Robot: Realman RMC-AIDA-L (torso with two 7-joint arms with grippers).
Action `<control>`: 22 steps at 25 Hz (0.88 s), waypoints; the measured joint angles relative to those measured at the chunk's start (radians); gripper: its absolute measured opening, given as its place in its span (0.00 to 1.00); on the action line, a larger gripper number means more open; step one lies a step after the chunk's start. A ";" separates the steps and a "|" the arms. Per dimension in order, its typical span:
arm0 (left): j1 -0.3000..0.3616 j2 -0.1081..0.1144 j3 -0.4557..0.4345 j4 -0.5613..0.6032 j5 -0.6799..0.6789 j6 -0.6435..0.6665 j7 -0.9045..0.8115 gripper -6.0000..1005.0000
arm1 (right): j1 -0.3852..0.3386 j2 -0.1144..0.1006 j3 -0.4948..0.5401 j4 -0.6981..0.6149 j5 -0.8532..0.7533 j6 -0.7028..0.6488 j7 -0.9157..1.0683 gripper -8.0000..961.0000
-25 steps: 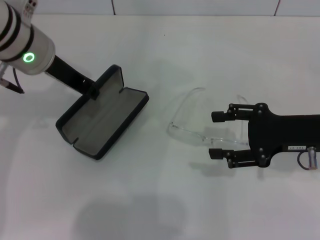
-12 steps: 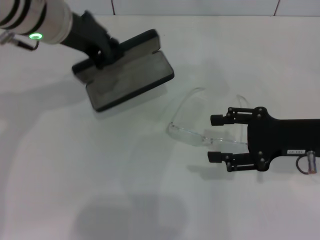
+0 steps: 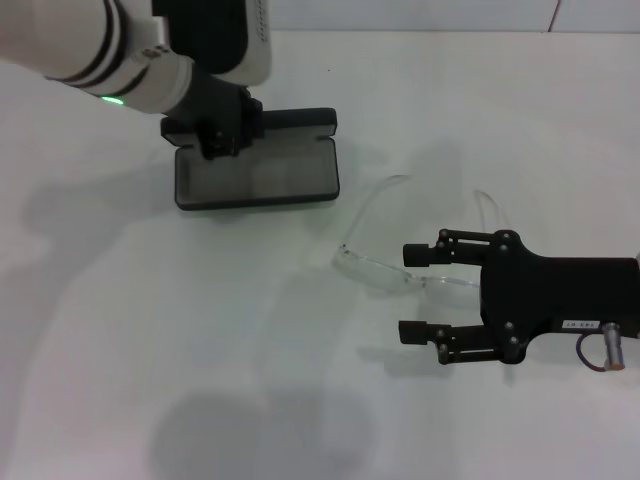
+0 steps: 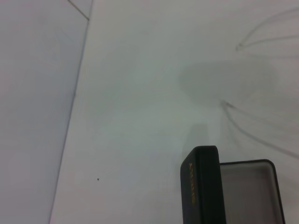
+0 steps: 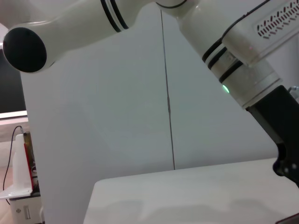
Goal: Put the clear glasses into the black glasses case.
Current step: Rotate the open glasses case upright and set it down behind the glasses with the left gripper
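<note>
The black glasses case (image 3: 255, 175) lies open at the far left of the table, grey lining up, its lid (image 3: 300, 120) standing at the far side. My left gripper (image 3: 225, 128) is shut on the lid's middle. The left wrist view shows the lid edge (image 4: 201, 186) with orange lettering and the grey lining (image 4: 247, 196). The clear glasses (image 3: 385, 262) lie to the right of the case, arms pointing away from me. My right gripper (image 3: 412, 292) is open, with one finger on each side of the lens's right end. The right wrist view shows no glasses.
The white table (image 3: 200, 350) runs to a white wall at the back. My left arm (image 3: 110, 50) reaches in from the far left corner, above the case. In the right wrist view the left arm (image 5: 233, 56) crosses in front of the wall.
My left gripper has carried the case away from me and to the right, turning it square to the table edge. My right gripper has edged left along the glasses.
</note>
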 joint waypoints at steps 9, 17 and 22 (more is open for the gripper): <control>0.011 -0.003 0.090 -0.006 0.003 -0.070 -0.053 0.29 | -0.010 0.000 0.000 0.004 0.013 -0.019 -0.001 0.77; -0.013 -0.003 0.115 -0.014 0.053 -0.086 -0.157 0.30 | -0.006 -0.002 -0.001 0.013 0.014 -0.019 -0.001 0.77; -0.018 -0.004 0.136 -0.027 0.078 -0.089 -0.193 0.31 | -0.004 -0.003 -0.002 0.013 0.014 -0.018 -0.001 0.77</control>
